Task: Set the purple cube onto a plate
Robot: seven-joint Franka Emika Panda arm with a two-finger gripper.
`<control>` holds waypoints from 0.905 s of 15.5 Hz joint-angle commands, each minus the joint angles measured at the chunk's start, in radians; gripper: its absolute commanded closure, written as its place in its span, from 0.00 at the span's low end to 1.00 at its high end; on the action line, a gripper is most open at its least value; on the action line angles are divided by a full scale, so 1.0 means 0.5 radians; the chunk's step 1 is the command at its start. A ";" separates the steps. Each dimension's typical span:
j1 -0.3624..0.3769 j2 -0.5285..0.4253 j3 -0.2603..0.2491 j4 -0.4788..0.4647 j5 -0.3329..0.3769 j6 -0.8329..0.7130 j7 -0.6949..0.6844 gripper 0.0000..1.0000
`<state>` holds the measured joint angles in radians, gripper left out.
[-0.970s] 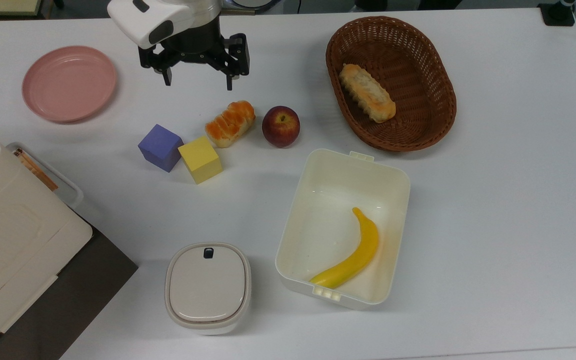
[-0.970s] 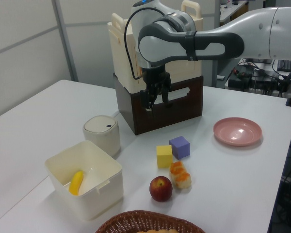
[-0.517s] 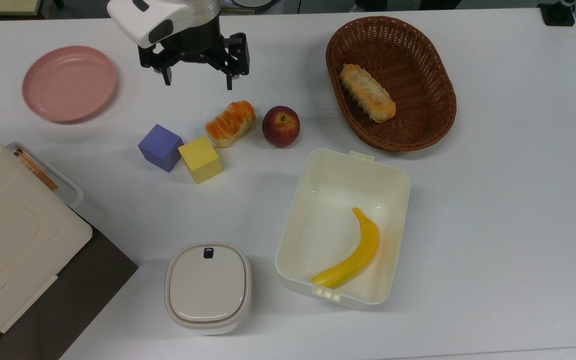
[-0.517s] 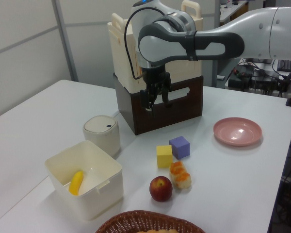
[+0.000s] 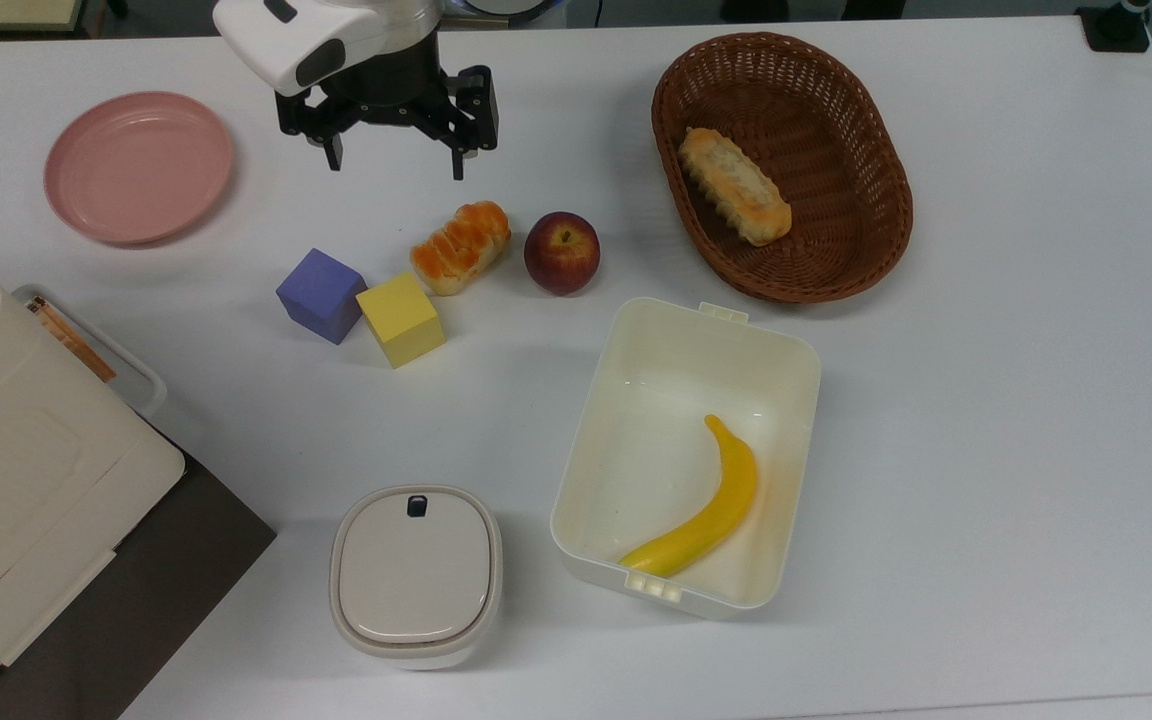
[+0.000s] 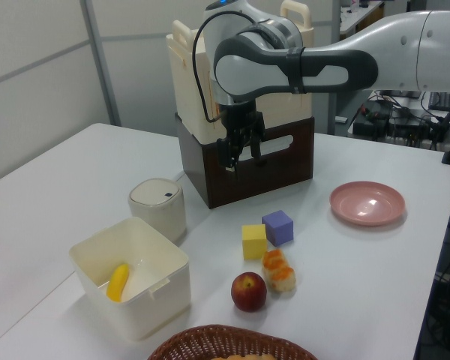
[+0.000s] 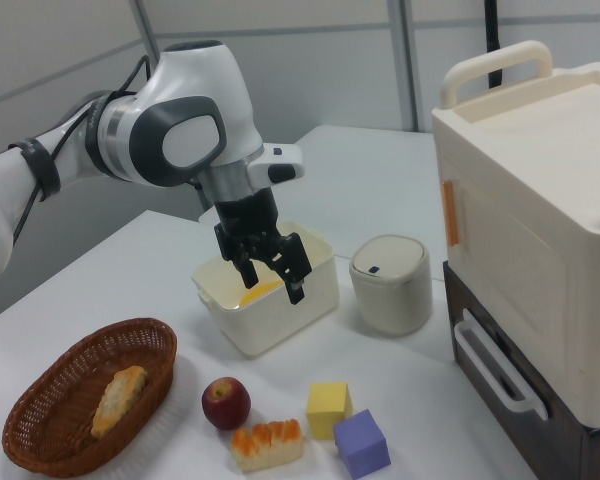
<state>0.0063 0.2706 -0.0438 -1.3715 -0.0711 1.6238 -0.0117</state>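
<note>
The purple cube (image 5: 321, 295) rests on the white table, touching the yellow cube (image 5: 399, 319) at the top view's right. The pink plate (image 5: 139, 167) lies bare near the top view's upper left corner. My gripper (image 5: 396, 168) hangs open and holds nothing, above the table between the plate and the basket, well beyond the cubes. In the left view the gripper (image 6: 241, 161) hovers high in front of the brown case, with the purple cube (image 6: 277, 226) below it and the plate (image 6: 367, 202) to the right. In the right view the gripper (image 7: 273, 288) appears in front of the white box.
An orange bread piece (image 5: 460, 247) and a red apple (image 5: 562, 252) lie just beyond the cubes. A wicker basket (image 5: 876, 250) holds a bread roll. A white box (image 5: 596, 400) holds a banana. A lidded white pot (image 5: 416, 575) and a cream-and-brown case (image 5: 26, 480) stand nearby.
</note>
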 commanded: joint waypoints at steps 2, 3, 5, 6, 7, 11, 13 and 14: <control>0.006 -0.059 -0.004 -0.055 -0.051 0.011 -0.032 0.00; 0.006 -0.056 -0.004 -0.052 -0.069 0.011 -0.041 0.00; 0.006 -0.056 -0.004 -0.055 -0.076 0.011 -0.078 0.00; 0.006 -0.050 -0.004 -0.058 -0.076 0.014 -0.105 0.00; 0.000 -0.041 -0.004 -0.058 -0.076 0.023 -0.163 0.00; -0.053 0.017 -0.004 -0.085 -0.057 0.038 -0.556 0.00; -0.092 0.057 -0.004 -0.107 -0.072 0.041 -0.672 0.00; -0.123 0.075 -0.004 -0.107 -0.076 0.041 -0.734 0.00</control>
<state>-0.0278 0.2951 -0.0439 -1.3919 -0.0953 1.6238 -0.2778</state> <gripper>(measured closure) 0.000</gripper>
